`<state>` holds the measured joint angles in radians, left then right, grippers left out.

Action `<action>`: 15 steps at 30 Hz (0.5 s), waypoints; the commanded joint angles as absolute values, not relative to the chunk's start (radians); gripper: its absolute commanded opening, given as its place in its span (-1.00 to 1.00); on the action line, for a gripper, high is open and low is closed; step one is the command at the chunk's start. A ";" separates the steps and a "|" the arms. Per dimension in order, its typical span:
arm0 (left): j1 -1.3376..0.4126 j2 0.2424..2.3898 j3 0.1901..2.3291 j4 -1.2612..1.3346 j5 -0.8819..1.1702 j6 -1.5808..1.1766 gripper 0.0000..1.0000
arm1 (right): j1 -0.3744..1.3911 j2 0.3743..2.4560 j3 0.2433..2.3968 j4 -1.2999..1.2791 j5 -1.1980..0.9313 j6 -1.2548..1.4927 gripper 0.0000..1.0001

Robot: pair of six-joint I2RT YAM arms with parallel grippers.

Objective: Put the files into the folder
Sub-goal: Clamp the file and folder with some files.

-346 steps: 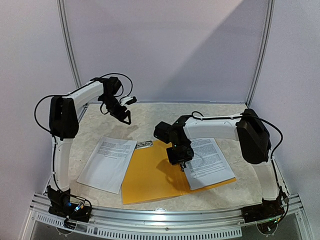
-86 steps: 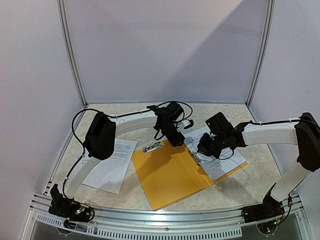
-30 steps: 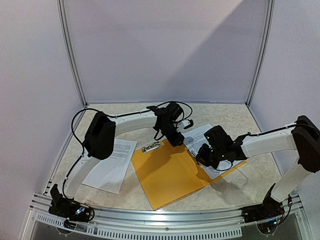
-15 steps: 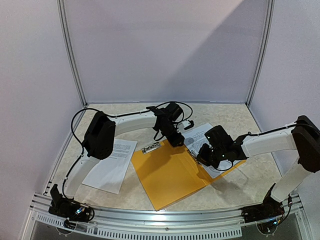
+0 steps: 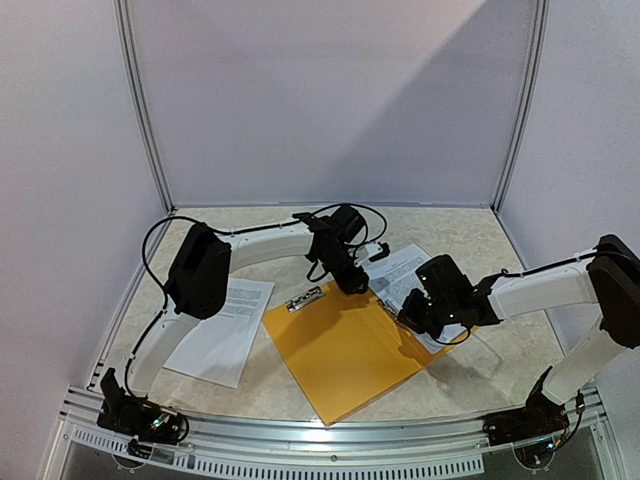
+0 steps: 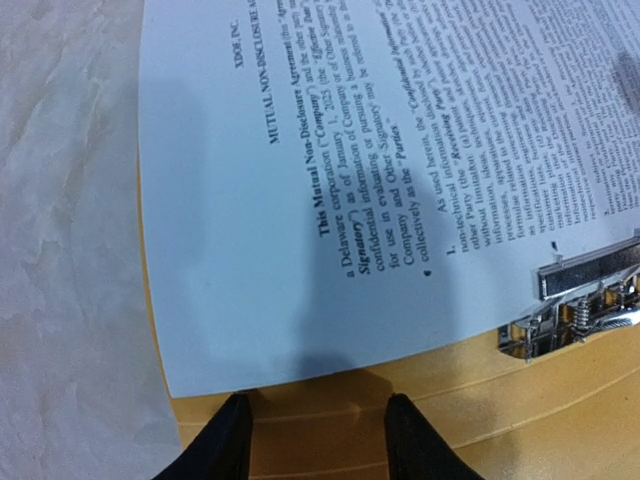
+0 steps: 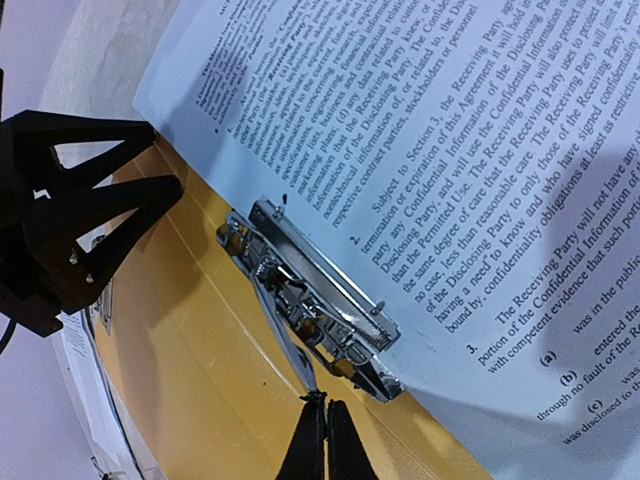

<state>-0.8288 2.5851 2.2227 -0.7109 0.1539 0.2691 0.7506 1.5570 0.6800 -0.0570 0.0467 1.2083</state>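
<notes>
The orange-yellow folder (image 5: 340,355) lies open in the middle of the table. One of the files (image 5: 398,268) rests on its right half, under the metal clip (image 7: 320,300). Another printed sheet (image 5: 213,328) lies on the table to the left. My left gripper (image 6: 320,445) stands open over the folder's spine creases, just short of the sheet's edge (image 6: 300,370); it also shows in the right wrist view (image 7: 165,158). My right gripper (image 7: 325,440) is shut, its tips touching the end of the clip's raised lever (image 7: 300,350). I cannot tell whether the lever is pinched.
A second metal clip (image 5: 305,298) lies at the folder's far left corner. The marbled table (image 5: 470,240) is closed in by white walls and metal posts (image 5: 140,110). The metal rail (image 5: 330,440) runs along the near edge.
The right gripper has shifted slightly right and toward the near edge. The folder's near corner has swung a little to the right. The left arm has stayed put.
</notes>
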 commanded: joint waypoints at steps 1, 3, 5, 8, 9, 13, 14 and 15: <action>-0.831 2.645 2.201 -0.855 0.160 0.285 -0.06 | 0.719 1.609 0.592 -0.304 0.139 1.224 -1.00; -0.831 2.646 2.201 -0.856 0.160 0.285 -0.06 | 0.719 1.614 0.588 -0.297 0.140 1.223 -0.99; -0.831 2.646 2.203 -0.857 0.159 0.288 -0.06 | 0.717 1.625 0.583 -0.289 0.140 1.222 -0.99; -0.831 2.646 2.203 -0.857 0.158 0.287 -0.06 | 0.710 1.651 0.564 -0.274 0.136 1.222 -0.99; -0.831 2.646 2.203 -0.857 0.158 0.288 -0.06 | 0.709 1.657 0.559 -0.271 0.137 1.224 -0.98; -0.831 2.646 2.203 -0.857 0.158 0.288 -0.07 | 0.709 1.671 0.538 -0.243 0.132 1.229 -0.97; -0.831 2.646 2.203 -0.857 0.159 0.289 -0.07 | 0.710 1.674 0.537 -0.235 0.129 1.229 -0.98; -0.831 2.647 2.203 -0.856 0.159 0.288 -0.07 | 0.709 1.675 0.536 -0.232 0.127 1.229 -0.98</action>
<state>-0.8288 2.5851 2.2280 -0.7265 0.1574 0.2775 0.7448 1.5757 0.6243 0.0265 0.0460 1.2118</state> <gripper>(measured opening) 0.464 0.017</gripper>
